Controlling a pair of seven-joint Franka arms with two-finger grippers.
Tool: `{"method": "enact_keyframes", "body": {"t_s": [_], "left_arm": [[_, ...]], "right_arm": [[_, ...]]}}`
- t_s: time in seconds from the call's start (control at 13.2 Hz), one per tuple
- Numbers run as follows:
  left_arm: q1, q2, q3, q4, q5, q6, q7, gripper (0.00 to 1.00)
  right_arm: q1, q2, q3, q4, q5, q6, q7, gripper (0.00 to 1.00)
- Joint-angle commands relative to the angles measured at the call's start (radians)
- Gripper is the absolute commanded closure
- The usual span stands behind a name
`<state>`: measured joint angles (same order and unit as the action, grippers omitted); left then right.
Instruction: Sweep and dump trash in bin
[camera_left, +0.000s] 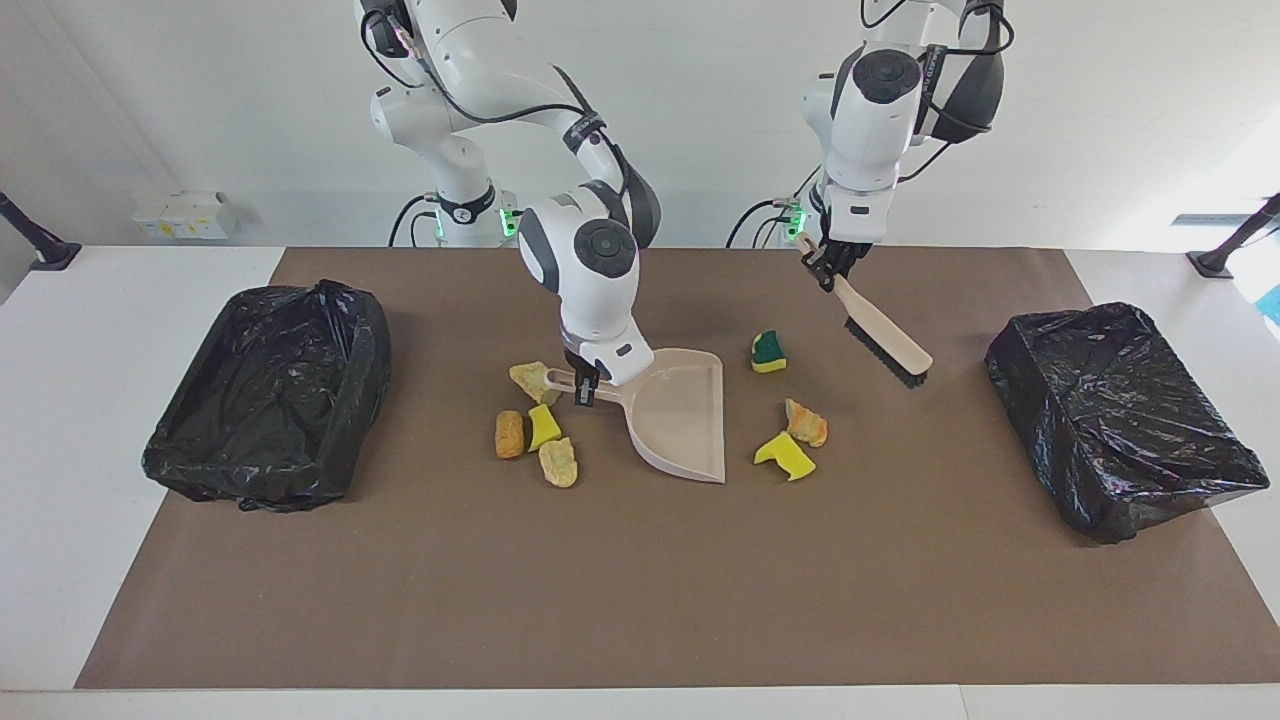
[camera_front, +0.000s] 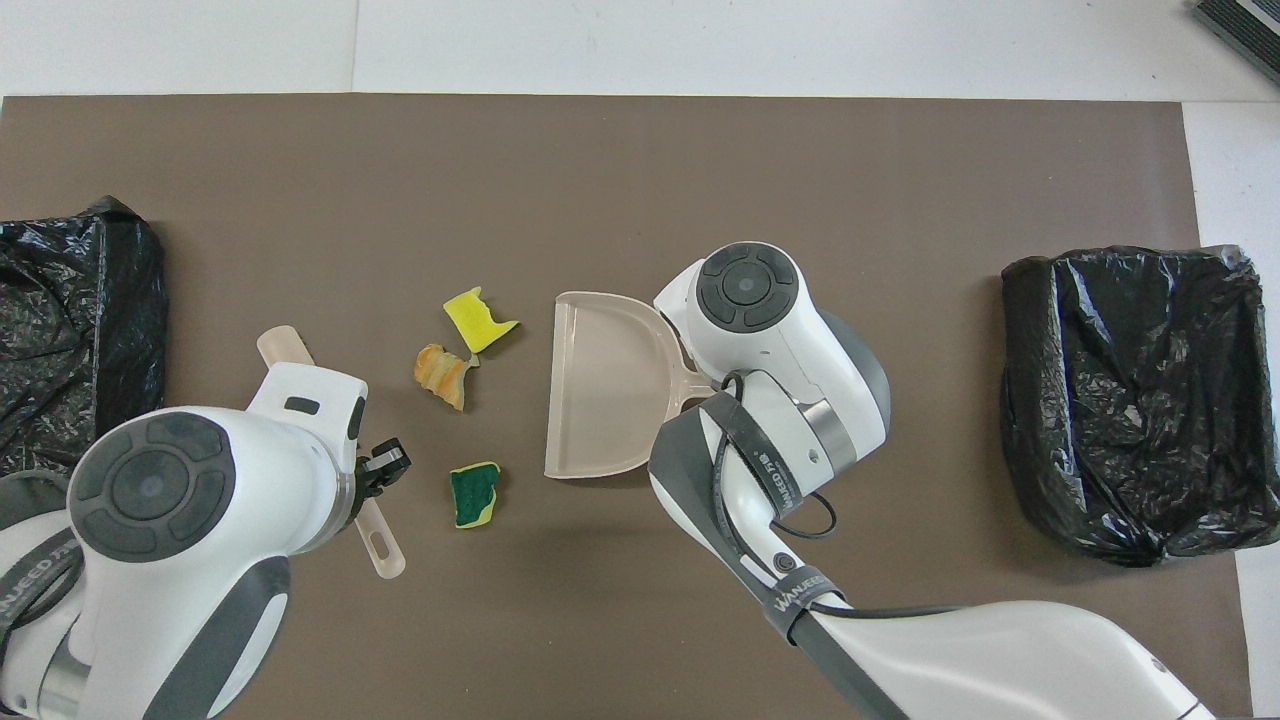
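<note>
Here left gripper (camera_left: 827, 268) clamps brush (camera_left: 885, 335), right gripper (camera_left: 586, 388) clamps dustpan (camera_left: 680, 415) between foam chunks (camera_left: 540, 428)

My right gripper (camera_left: 583, 388) gripped the beige plastic dustpan (camera_left: 680, 420) by its handle. My left gripper (camera_left: 829, 268) held the beige bristle brush (camera_left: 885, 335) aloft, tilted.

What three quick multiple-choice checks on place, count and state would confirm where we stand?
1. The brush is:
A. lying in a bin
B. held in the air by the left gripper
C. inside the dustpan

2. Trash chunks on the mat:
A. three
B. five
C. seven

3. The dustpan is:
A. empty
B. full of chunks
C. upside down

Key: 1 B, the gripper is shut on its handle, bristles clear of the mat. 2 C, four beside the handle, three toward the left arm's end. 3 A, held by the right gripper, its tray is bare.
</note>
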<state>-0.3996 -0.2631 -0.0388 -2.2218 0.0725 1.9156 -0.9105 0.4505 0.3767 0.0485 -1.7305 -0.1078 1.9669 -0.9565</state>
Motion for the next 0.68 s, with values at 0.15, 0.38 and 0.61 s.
{"method": "enact_keyframes", "body": {"t_s": [0.15,0.38,0.61], "left_arm": [[0.03,0.181,-0.004,0.01,-0.013,0.224,0.297,1.0],[0.093,0.223,-0.006,-0.001,-0.013,0.258,0.471,1.0],[0.18,0.217,-0.007,-0.021,-0.026,0.209,0.795,1.0]], "right_arm": [[-0.003,-0.019,0.004,-0.032,-0.023,0.018,-0.038,1.0],[-0.003,-0.019,0.004,-0.034,-0.023,0.018,-0.038,1.0],[-0.003,-0.019,0.004,-0.034,-0.021,0.017,-0.031,1.0]]}}
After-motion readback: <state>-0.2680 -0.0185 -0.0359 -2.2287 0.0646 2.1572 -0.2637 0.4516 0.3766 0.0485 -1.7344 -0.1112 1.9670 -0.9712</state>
